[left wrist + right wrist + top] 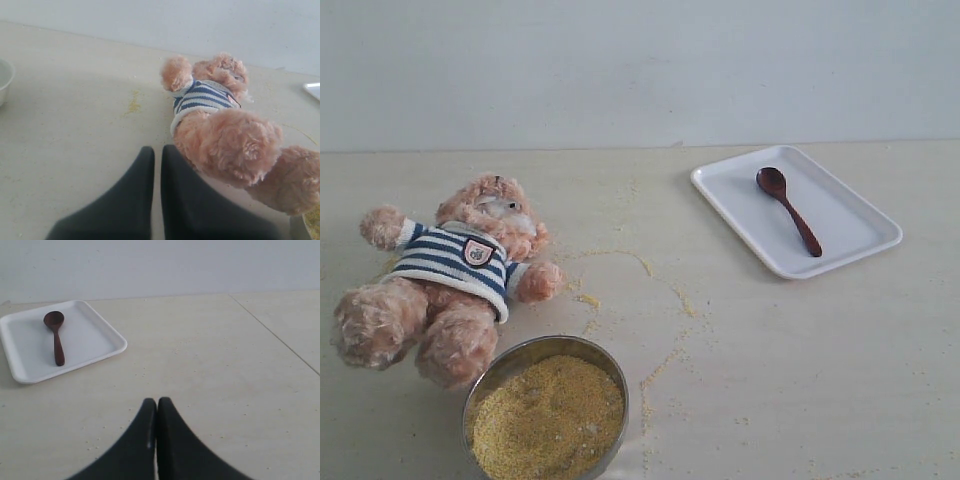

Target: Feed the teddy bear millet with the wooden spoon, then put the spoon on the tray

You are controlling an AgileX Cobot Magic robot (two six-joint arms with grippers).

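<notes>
Left gripper [157, 150]: jaws together, holding nothing, positioned over the table [75, 140] just beside a leg of the teddy bear [220, 135]. Right gripper [157, 401]: jaws together, empty, over bare table, well apart from the tray [95, 335]. The wooden spoon [57, 342] lies flat inside the tray. The bear lies on its back. Any writing on its shirt badge [477, 252] is too small to read. Millet [548, 415] fills the steel bowl [485, 378] just beside the bear's foot, and loose grains are scattered across the table.

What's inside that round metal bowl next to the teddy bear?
Golden-yellow millet fills the steel bowl nearly to its rim. The grain covers the bottom, so anything buried beneath cannot be seen. The wooden spoon lies on the white tray instead.
</notes>
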